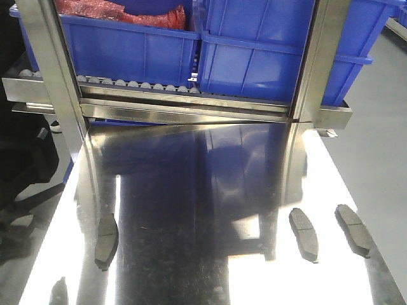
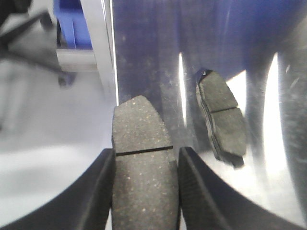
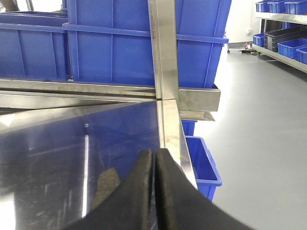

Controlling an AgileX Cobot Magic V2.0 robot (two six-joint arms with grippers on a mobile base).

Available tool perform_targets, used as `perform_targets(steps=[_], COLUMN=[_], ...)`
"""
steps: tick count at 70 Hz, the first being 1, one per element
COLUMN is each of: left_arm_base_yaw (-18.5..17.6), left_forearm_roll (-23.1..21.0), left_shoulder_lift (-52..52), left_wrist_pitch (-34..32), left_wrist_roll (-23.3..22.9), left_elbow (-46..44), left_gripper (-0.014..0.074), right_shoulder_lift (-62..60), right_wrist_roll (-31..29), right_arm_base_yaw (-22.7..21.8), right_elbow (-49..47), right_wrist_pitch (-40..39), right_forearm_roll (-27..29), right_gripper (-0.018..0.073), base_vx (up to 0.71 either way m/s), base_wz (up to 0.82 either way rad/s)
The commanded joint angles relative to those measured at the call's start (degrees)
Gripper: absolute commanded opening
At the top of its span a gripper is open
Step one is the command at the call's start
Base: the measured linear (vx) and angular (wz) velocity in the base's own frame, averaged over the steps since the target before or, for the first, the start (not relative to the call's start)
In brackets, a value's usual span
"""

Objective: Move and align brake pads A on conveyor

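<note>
The brake pads A are flat, dark-grey, slightly curved slabs with a rough speckled face and a thin groove across the middle. In the front view three lie on the mirror-like steel surface point(image 1: 191, 254): the lower-left pad point(image 1: 105, 241), and at lower right the inner right pad point(image 1: 304, 234) and the outer right pad point(image 1: 353, 230), near each other but apart.

At the bottom centre of the left wrist view, the left tool point(image 2: 146, 152) is parted just to the width of the gripped pad point(image 2: 141, 187). Its black fingers point(image 2: 93, 196) press both long edges. The neighbouring pad point(image 2: 221, 120) lies apart at centre right.

The right tool point(image 3: 154, 160), bottom centre of its view, has its fingers pressed together and holds nothing. A speckled grey patch point(image 3: 108, 184) shows just to its left, partly hidden.
</note>
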Motion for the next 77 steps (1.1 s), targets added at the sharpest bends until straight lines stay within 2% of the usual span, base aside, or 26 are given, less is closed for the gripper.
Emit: perform_targets(steps=[1,11,24,37,77], left_arm_base_yaw=[-0.4,-0.4,-0.4,-0.4,-0.4], left_forearm_roll=[-0.8,-1.2,-1.2,-1.2,-1.2], left_shoulder_lift=[-6.4,-12.8,-16.7,-17.1,-17.1], left_wrist_pitch=[-6.1,-6.8,-4.4,-2.2,-2.2], left_wrist_roll=[0.1,0.1,0.1,0.1,0.1], left_elbow=[2.0,4.0,4.1,4.1,4.1], left_gripper=[0.0101,0.0101,0.0101,0.0101,0.0101], right_shoulder_lift=[-0.6,-0.6,-0.6,-0.6,-0.6], right_wrist_roll=[-0.6,-0.6,-0.6,-0.6,-1.0], right_arm_base_yaw=[0.0,0.0,0.0,0.0,0.0], right_elbow=[0.4,0.4,0.4,0.4,0.4], right_wrist_pitch=[-4.3,-4.3,-4.3,-4.3,-4.4], right_forearm_roll=[-0.3,-0.3,-0.3,-0.3,-0.3], right_gripper=[-0.0003,-0.0003,-0.0003,-0.0003,-0.0003], base_vx=[0.00,0.00,0.00,0.00,0.00], base_wz=[0.00,0.00,0.00,0.00,0.00])
